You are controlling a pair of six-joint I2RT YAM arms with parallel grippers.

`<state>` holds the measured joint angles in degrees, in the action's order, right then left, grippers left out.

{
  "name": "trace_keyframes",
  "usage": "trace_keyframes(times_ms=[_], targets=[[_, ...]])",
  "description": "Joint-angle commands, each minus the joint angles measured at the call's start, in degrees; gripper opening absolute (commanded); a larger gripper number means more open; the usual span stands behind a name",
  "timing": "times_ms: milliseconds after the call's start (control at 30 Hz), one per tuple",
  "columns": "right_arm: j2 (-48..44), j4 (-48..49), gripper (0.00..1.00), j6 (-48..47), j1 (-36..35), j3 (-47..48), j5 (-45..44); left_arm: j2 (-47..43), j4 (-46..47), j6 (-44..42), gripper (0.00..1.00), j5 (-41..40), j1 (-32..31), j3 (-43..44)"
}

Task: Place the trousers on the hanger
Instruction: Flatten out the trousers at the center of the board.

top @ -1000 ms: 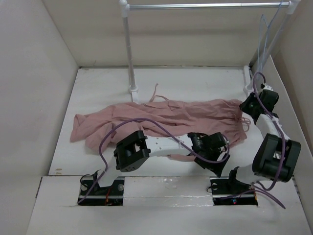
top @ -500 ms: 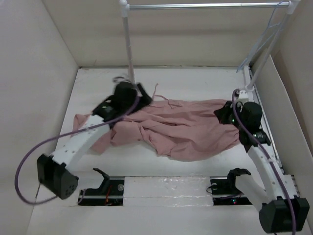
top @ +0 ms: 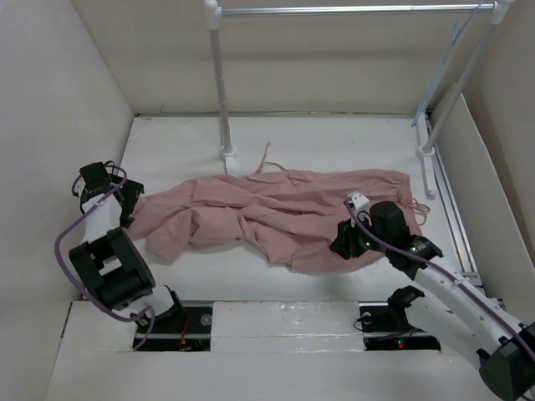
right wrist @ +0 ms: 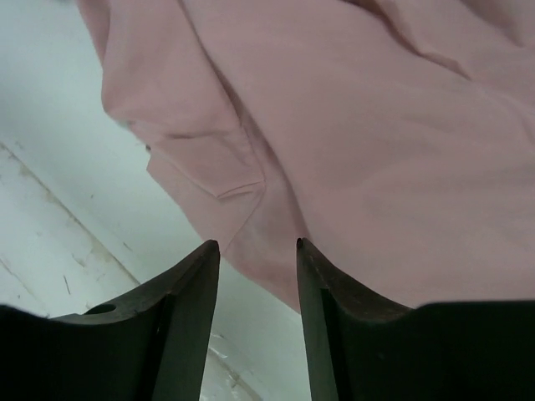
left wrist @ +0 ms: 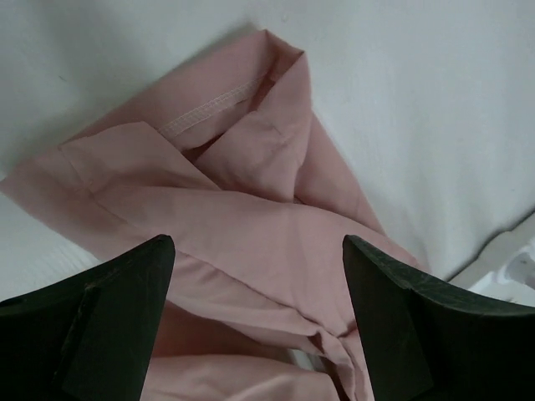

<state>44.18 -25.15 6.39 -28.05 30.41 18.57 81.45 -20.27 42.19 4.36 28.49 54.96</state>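
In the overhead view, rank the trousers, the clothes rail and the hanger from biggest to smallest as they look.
1. The trousers and the clothes rail span a similar width. The rail is raised off the table, so I won't rank them.
2. The hanger is smallest, a thin outline at the rail's right end.

White arm links (top: 454,290), black joint housings (top: 113,271), looping purple cables (top: 58,246), black wedge-shaped jaws.

White table (top: 334,138), viewed from above. Dusty-pink trousers (top: 276,213) lie rumpled across its middle, running from 9 o'clock to 3 o'clock, with the gathered waist and drawstring at the 3 o'clock end. First post base (top: 227,153) stands at 11 o'clock, just beyond the fabric; second post base (top: 427,152) at 2 o'clock.
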Motion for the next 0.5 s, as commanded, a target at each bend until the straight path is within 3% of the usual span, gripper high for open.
trace_keyframes(times_ms=[0,167,267,300,333,367,400,467], targets=[[2.1,2.5,0.48,-0.8,-3.4,2.8,-1.3,6.1,1.0,-3.4,0.78,3.3,0.2,2.8],[6.0,4.8,0.50,1.1,-8.3,2.9,-2.4,11.9,4.1,-6.4,0.78,0.7,-1.3,5.3],[7.8,5.7,0.50,3.0,-10.9,2.9,-3.2,15.0,3.5,-7.9,0.72,-1.3,-2.6,8.2],[8.8,5.9,0.50,3.4,-11.5,3.1,-3.5,16.8,3.6,-7.8,0.61,-1.0,-2.6,8.7],[9.4,6.1,0.50,4.7,-12.6,3.5,-4.7,17.6,4.1,-7.8,0.32,-0.6,-2.6,9.1],[9.4,6.1,0.50,4.7,-12.6,3.5,-4.7,17.8,3.8,-7.7,0.32,-0.6,-2.6,9.1],[9.8,5.7,0.50,4.9,-13.5,3.8,-5.3,17.7,3.6,-7.4,0.02,-0.1,-2.6,9.5],[10.0,5.1,0.50,5.3,-14.1,4.8,-7.3,14.8,3.4,-6.2,0.00,0.2,-2.6,9.6]])
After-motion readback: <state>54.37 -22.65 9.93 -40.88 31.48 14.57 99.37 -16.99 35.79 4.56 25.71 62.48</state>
